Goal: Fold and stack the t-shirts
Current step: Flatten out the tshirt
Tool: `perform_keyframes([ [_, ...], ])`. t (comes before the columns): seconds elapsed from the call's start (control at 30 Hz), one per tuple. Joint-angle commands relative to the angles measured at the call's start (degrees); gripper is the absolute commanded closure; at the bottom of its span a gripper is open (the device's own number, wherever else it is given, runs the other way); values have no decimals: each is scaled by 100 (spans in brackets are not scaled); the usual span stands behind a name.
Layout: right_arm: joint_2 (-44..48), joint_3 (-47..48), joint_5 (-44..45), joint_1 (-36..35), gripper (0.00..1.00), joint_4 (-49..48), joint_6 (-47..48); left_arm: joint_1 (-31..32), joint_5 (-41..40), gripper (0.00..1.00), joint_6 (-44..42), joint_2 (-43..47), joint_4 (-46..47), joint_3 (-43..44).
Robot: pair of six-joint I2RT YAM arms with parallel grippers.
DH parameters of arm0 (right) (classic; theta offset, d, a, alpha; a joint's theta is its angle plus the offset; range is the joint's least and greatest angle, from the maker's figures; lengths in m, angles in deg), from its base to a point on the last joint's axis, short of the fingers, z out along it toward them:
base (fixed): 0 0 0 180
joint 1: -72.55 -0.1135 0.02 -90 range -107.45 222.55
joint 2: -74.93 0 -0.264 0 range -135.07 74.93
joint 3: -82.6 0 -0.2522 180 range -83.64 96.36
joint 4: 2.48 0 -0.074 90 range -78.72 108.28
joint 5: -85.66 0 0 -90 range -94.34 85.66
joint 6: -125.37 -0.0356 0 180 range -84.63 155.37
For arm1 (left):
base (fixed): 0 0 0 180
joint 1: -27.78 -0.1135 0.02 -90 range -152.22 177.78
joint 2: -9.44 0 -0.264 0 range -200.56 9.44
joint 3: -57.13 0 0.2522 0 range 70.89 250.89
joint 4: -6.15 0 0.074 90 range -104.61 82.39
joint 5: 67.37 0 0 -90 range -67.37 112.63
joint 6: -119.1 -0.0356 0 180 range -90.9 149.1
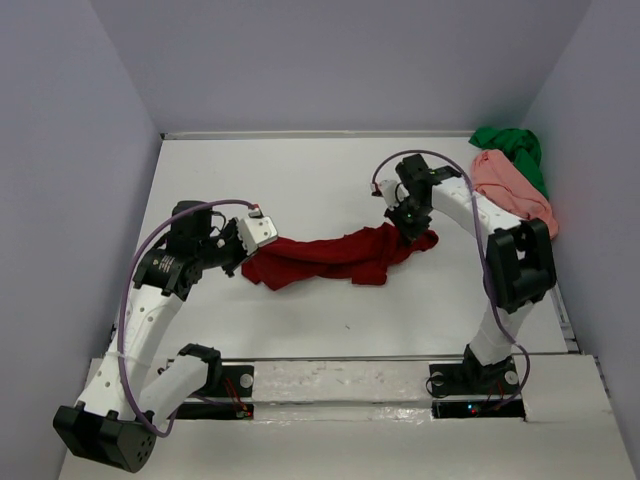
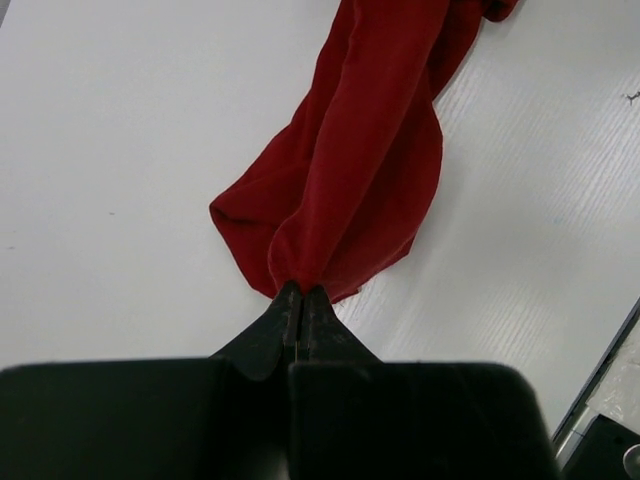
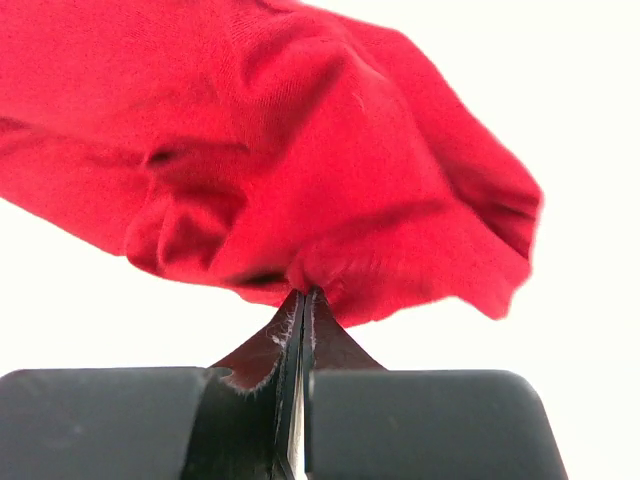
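The dark red t-shirt (image 1: 335,257) lies bunched in a long strip across the middle of the table. My left gripper (image 1: 262,243) is shut on its left end, the cloth (image 2: 350,170) pinched at the fingertips (image 2: 302,292). At the strip's right end my right gripper (image 1: 408,226) is shut on a fold of the same red cloth (image 3: 300,180), its tips (image 3: 305,293) pressed together. The salmon pink t-shirt (image 1: 512,190) lies crumpled at the back right, with the bright green t-shirt (image 1: 512,150) just behind it.
Grey walls (image 1: 70,200) close in the white table (image 1: 300,170) on the left, back and right. A white board with the arm bases (image 1: 340,385) runs along the near edge.
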Motion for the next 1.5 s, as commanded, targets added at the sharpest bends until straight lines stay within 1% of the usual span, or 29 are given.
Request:
perform_keyframes([
  [0.0,1048,-14,566,-1,100,-259,198,16,-318,100,203,150,253,151],
  [0.03,1294,-41,820,86,100,-329,207,16,-536,100,212,133,279,142],
  [0.1,1497,-41,892,297,100,-435,260,16,-784,100,282,124,323,177],
  [0.17,1690,-15,928,351,100,-444,295,7,-863,100,309,132,332,195],
  [0.23,1796,3,1252,403,100,-462,321,16,-942,100,344,150,367,239],
  [0.4,1815,47,1586,518,100,-567,304,16,-1215,100,458,133,490,300],
  [0.53,1753,292,1815,632,100,-787,199,16,-1786,100,572,115,753,397],
  [0.67,1674,670,1930,772,100,-971,84,7,-2366,100,572,89,1376,485],
  [0.73,1657,934,1965,834,100,-1147,31,-2,-2795,100,546,10,1833,563],
  [0.8,1656,1119,2035,965,100,-1270,-47,-37,-2990,100,546,-131,2247,634],
  [0.83,1648,1311,2053,966,100,-1331,-65,-54,-3313,100,563,-192,2378,713],
  [0.93,1683,1584,2271,1098,100,-1560,-109,-151,-3622,100,756,-385,2888,862],
  [1.0,1753,1672,2316,1167,100,-1718,-74,-178,-3720,100,888,-421,3195,976],
  [1.1,1963,1839,2334,1221,100,-1850,57,-186,-3817,100,976,-491,3364,1135],
  [1.2,2139,2085,2422,1274,100,-1851,180,-204,-3800,100,1126,-562,3198,1574],
  [1.3,2517,2200,2483,1274,100,-1859,234,-248,-3650,100,1213,-492,2952,1996],
  [1.33,2744,2200,2501,1274,100,-1859,225,-318,-3502,100,1231,-405,2864,2197],
  [1.4,3035,2148,2510,1274,100,-1868,216,-388,-3326,100,1232,-290,2662,2356],
  [1.47,3544,2069,2475,1274,100,-1912,146,-467,-3079,100,1214,-44,2521,2462],
])
